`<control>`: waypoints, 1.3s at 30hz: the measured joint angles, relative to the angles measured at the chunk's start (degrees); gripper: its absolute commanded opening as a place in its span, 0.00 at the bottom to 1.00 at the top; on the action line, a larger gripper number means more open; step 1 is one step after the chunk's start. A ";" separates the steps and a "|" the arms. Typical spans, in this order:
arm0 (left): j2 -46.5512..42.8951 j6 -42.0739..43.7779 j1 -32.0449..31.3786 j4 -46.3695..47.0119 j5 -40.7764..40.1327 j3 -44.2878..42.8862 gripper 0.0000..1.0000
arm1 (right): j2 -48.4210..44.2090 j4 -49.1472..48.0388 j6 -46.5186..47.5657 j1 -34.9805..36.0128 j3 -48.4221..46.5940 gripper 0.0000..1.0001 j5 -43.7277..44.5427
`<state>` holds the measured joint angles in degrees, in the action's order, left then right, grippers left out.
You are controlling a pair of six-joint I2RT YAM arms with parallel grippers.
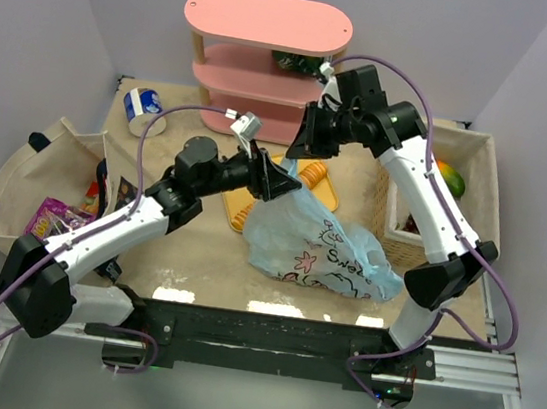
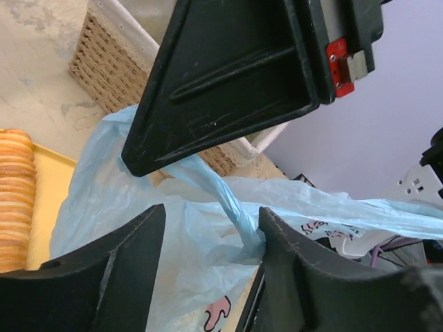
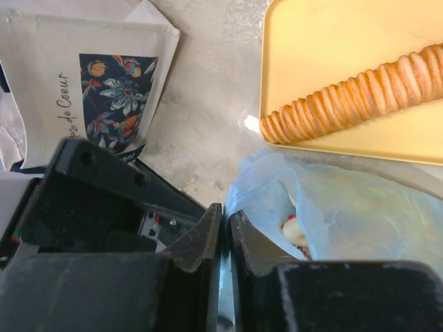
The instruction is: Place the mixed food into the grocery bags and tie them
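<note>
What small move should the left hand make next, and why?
Probably close the left hand on the twisted handle strand of the grocery bag. The strand lies inside that open hand, while the right hand seems to pinch the bag's film, so tying needs a second grip.

Soft, even overhead light keeps the top view bright, with faint shadows on the desk [image 1: 190,266] and white glare patches along its near edge, while in the wrist views the left gripper [image 2: 211,245] and right gripper [image 3: 223,232] loom dark and slightly blurred against the pale-lit, translucent grocery bag [image 2: 97,207].
</note>
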<state>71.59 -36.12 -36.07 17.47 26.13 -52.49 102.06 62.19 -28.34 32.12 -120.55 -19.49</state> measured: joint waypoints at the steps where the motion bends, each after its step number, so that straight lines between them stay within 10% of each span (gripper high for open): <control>1: 0.24 0.04 -0.09 -0.04 -0.15 -0.04 0.35 | 0.00 0.28 0.20 -0.33 -0.24 0.27 -0.24; 7: 0.44 0.33 -0.50 0.50 -0.50 -0.04 0.04 | -0.17 2.14 0.92 -2.56 -3.17 0.53 -2.25; 19: 0.46 0.20 -1.09 2.23 -0.09 -0.04 0.00 | -9.09 -3.30 -3.28 -2.89 11.04 0.55 -5.75; 36: 0.48 0.39 -1.57 2.14 0.17 -0.04 0.00 | -8.72 -9.60 -6.54 -2.89 14.95 0.39 -7.74; 39: 0.48 0.57 -1.62 2.08 0.07 -0.04 0.00 | -8.70 -9.49 -6.71 -2.89 16.41 0.14 -7.82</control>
<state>72.07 -35.55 -37.69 19.55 26.20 -52.53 93.36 52.71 -35.05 29.23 -104.14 -27.31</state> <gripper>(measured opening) 0.021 0.370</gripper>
